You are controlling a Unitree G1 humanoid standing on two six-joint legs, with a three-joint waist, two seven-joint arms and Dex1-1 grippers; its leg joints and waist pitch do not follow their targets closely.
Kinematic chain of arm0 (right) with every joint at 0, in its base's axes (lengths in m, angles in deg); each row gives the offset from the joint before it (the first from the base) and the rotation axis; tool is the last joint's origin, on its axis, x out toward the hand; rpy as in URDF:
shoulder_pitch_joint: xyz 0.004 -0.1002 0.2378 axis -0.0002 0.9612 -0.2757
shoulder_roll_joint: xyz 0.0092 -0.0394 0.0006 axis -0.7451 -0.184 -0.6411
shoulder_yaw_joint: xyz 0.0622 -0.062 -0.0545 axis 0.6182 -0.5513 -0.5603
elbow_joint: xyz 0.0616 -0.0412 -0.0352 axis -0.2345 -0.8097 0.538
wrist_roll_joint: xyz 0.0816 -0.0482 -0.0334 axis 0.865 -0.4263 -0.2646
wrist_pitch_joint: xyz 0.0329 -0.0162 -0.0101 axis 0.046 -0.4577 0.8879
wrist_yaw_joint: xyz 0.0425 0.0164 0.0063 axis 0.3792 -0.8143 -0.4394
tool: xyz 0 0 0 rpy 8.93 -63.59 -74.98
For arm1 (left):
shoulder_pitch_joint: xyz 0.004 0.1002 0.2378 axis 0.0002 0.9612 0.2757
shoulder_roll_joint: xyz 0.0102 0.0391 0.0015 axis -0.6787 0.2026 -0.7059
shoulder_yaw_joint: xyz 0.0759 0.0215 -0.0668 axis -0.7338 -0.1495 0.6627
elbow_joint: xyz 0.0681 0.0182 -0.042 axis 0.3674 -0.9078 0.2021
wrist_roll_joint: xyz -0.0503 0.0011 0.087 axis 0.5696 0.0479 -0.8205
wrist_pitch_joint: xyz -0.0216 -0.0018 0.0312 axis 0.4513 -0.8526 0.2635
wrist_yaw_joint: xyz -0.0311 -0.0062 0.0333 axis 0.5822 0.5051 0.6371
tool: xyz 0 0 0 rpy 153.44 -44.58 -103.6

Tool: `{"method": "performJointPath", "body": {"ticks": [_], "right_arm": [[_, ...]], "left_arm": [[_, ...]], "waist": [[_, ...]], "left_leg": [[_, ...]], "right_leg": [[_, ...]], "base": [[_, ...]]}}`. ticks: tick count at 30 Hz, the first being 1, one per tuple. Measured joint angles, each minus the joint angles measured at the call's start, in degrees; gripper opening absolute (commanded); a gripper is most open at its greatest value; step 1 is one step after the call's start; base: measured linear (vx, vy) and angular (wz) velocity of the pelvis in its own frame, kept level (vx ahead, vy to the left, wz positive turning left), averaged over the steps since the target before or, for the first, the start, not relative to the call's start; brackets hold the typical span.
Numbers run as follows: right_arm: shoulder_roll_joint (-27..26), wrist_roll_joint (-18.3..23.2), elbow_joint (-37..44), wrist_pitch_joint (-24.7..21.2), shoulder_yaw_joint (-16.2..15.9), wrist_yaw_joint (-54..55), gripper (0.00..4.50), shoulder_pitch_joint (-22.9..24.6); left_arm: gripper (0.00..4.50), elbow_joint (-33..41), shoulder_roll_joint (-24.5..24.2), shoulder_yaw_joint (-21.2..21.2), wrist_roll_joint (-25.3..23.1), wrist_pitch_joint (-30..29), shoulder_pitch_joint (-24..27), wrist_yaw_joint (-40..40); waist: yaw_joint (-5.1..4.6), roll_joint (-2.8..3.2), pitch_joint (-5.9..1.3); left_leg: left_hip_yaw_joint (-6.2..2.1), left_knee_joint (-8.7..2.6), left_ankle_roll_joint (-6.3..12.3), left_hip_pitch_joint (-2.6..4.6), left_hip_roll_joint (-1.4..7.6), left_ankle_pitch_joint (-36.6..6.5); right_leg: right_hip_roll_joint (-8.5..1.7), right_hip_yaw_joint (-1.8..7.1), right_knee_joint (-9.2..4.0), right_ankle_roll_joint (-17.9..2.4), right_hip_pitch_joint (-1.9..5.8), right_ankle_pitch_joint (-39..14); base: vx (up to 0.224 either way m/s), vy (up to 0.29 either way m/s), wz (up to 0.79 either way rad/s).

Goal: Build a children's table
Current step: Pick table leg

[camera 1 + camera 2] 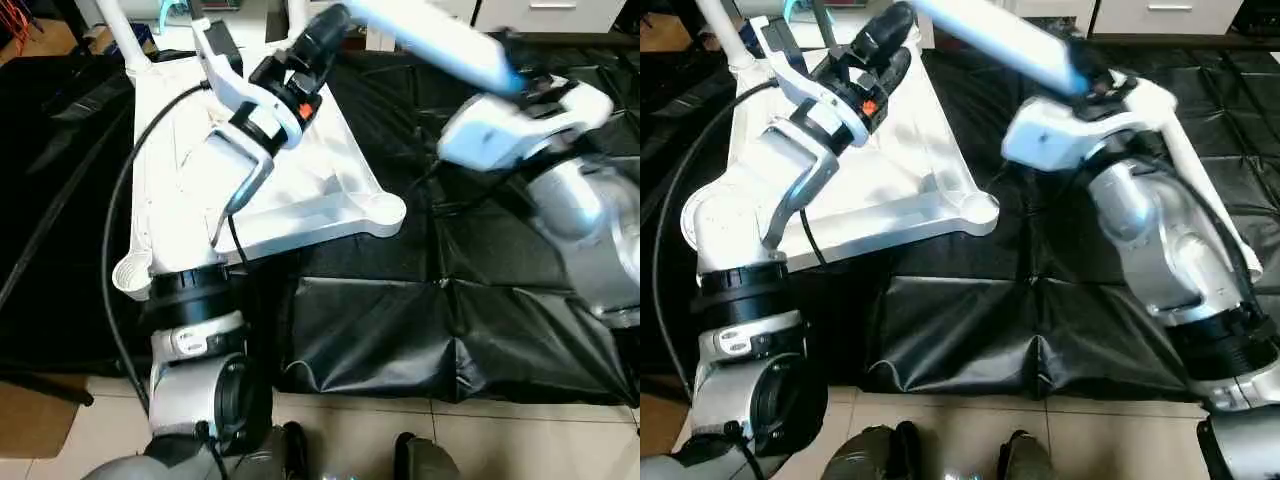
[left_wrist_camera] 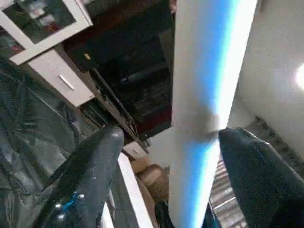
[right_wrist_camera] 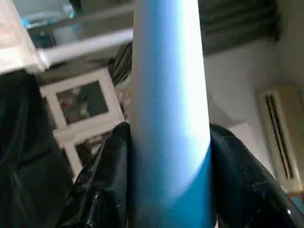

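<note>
While the white tabletop (image 1: 330, 200) lies upside down on a table covered with a black sheet, ribbed underside and round corner sockets facing up, a loose white table leg (image 1: 1010, 40) hangs in the air above it. The right gripper (image 3: 166, 190) clamps this leg, both black fingers pressed against its sides. The left gripper (image 2: 166, 180) straddles the same leg with jaws spread; one fingertip (image 2: 237, 147) touches it and the other stands clear. Another leg (image 1: 115, 30) stands upright in a far corner socket.

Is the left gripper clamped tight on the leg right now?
No. In the left wrist view one finger stands clear of the leg, with a gap between them.
</note>
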Motion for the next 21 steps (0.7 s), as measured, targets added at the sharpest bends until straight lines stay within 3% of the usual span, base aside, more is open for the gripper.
{"method": "performJointPath", "body": {"ticks": [4, 11, 13, 21], "right_arm": [[-0.84, -1.73, 0.23, 1.76, -1.18, -0.54, 1.84, 0.70], [-1.53, -3.88, 0.30, 3.06, -3.26, -2.02, 1.84, 2.06], [-1.96, -5.06, 0.29, 2.59, -3.26, -1.99, 1.84, 2.07], [-2.63, -7.91, 0.23, 1.81, -3.17, -1.21, 1.83, 2.08]], "left_arm": [[4.32, -0.62, -0.03, -0.02, -0.08, 2.15, -0.63, -0.01], [4.50, -1.35, -0.38, 0.25, 0.15, 4.68, -0.66, -1.08], [4.17, -1.89, -0.52, 0.56, 0.02, 5.63, -0.99, -2.07], [3.63, -3.08, -0.64, 0.56, -0.36, 7.15, -1.66, -4.45]], "waist": [[-0.23, -0.01, -0.02], [-0.55, 0.00, -0.02], [-0.69, 0.00, -0.02], [-1.02, 0.00, -0.02]], "left_leg": [[-0.03, 0.31, 0.17, -0.15, 0.00, -0.11], [-0.13, 0.84, 0.44, -0.50, 0.00, -0.26], [-0.13, 0.89, 0.39, -0.52, -0.03, -0.31], [-0.08, 0.89, 0.45, -0.52, -0.32, -0.28]], "right_leg": [[-0.02, 0.01, 0.01, 0.01, 0.01, 0.06], [-0.04, -0.02, 0.01, -0.05, 0.01, 0.21], [-0.08, -0.01, 0.00, -0.08, 0.03, 0.24], [-0.40, -0.02, 0.00, 0.07, 0.03, 0.47]], "base": [[0.000, 0.000, 0.00], [0.000, 0.000, 0.00], [0.000, 0.000, 0.00], [0.000, 0.000, 0.00]]}}
